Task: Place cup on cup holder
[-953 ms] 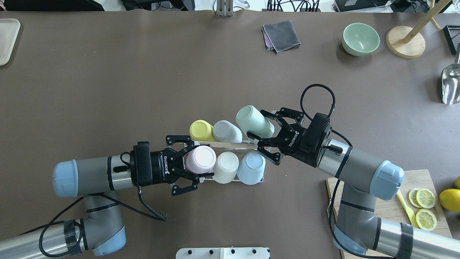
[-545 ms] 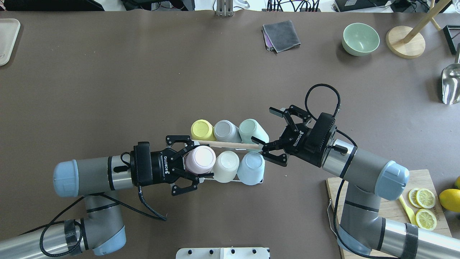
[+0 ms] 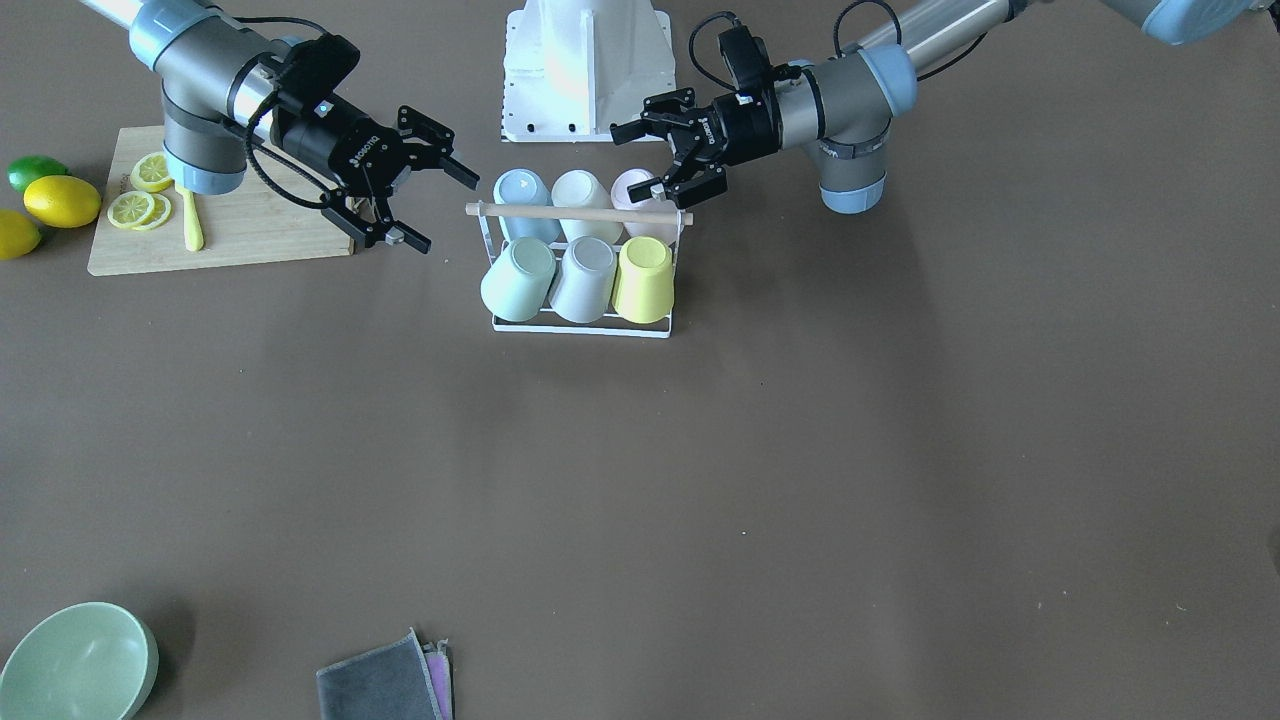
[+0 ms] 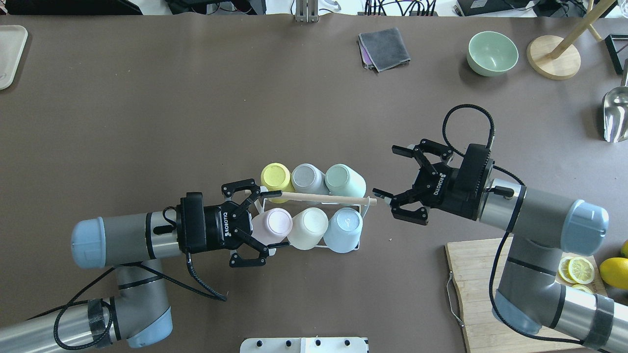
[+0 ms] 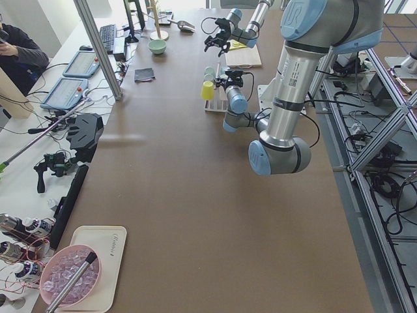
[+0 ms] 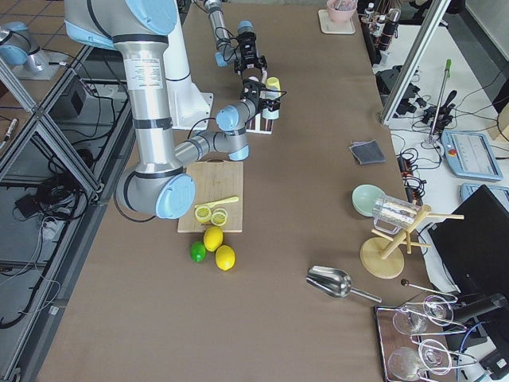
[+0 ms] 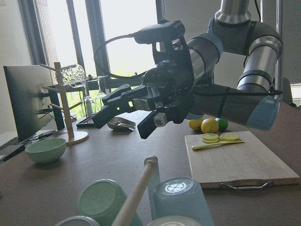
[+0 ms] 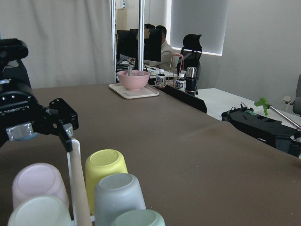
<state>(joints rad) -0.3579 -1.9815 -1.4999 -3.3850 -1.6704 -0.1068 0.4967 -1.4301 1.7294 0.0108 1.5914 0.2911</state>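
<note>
The white wire cup holder (image 4: 364, 212) with its wooden rod (image 4: 319, 197) stands mid-table. It carries several upturned cups. The pale green cup (image 4: 343, 179) (image 3: 517, 278) sits at the right end of the far row, beside a grey one and a yellow one. My right gripper (image 4: 387, 170) (image 3: 445, 212) hangs open and empty just right of the rod's end, clear of the cups. My left gripper (image 4: 280, 218) (image 3: 630, 165) is open at the holder's left end, its fingers straddling the pink cup (image 4: 272, 225) in the near row.
A wooden cutting board (image 4: 495, 284) with lemon slices lies under my right arm, a lemon (image 4: 613, 272) beside it. At the far side are a grey cloth (image 4: 384, 48), a green bowl (image 4: 492, 53), a wooden stand (image 4: 553, 56) and a metal scoop (image 4: 615, 115).
My right gripper set the green cup down on the holder, let go and drew back to the right. My left gripper opened wider around the pink cup.
</note>
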